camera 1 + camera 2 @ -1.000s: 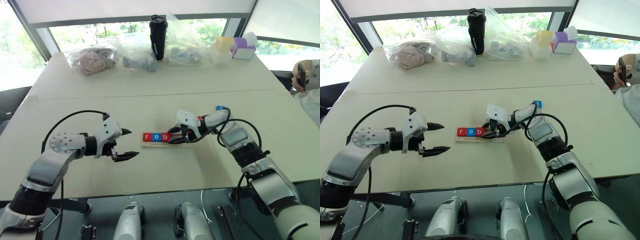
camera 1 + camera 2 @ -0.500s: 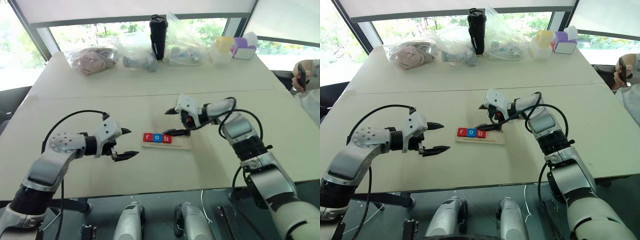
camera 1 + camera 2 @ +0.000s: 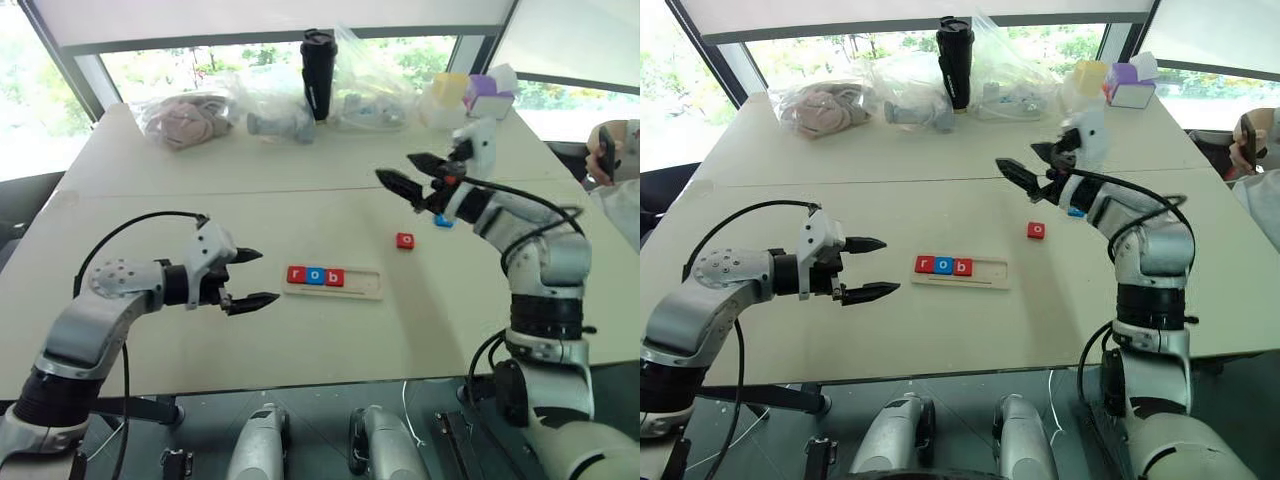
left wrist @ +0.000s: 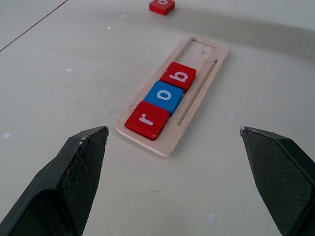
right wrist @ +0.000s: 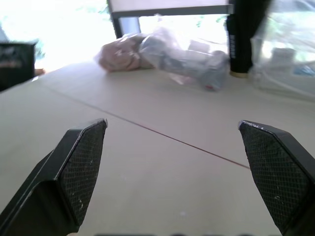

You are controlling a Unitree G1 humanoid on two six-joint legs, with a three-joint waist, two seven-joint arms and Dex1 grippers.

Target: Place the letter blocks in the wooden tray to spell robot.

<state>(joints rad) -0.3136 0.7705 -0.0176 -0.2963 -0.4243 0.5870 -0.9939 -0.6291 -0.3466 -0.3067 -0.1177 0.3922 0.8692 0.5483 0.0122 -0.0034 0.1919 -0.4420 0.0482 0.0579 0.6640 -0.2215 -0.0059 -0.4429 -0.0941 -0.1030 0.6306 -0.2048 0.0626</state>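
arms: silver-grey shells | fingers (image 4: 78,167): black, textured | cables: black loops

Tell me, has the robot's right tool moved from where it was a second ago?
Yes. The right tool, then down at the wooden tray beside the red b block, has lifted up and away toward the far right, open and empty.

Both head eyes look down over the table (image 3: 200,200); the left wrist view sits close above the wooden tray (image 4: 172,142).
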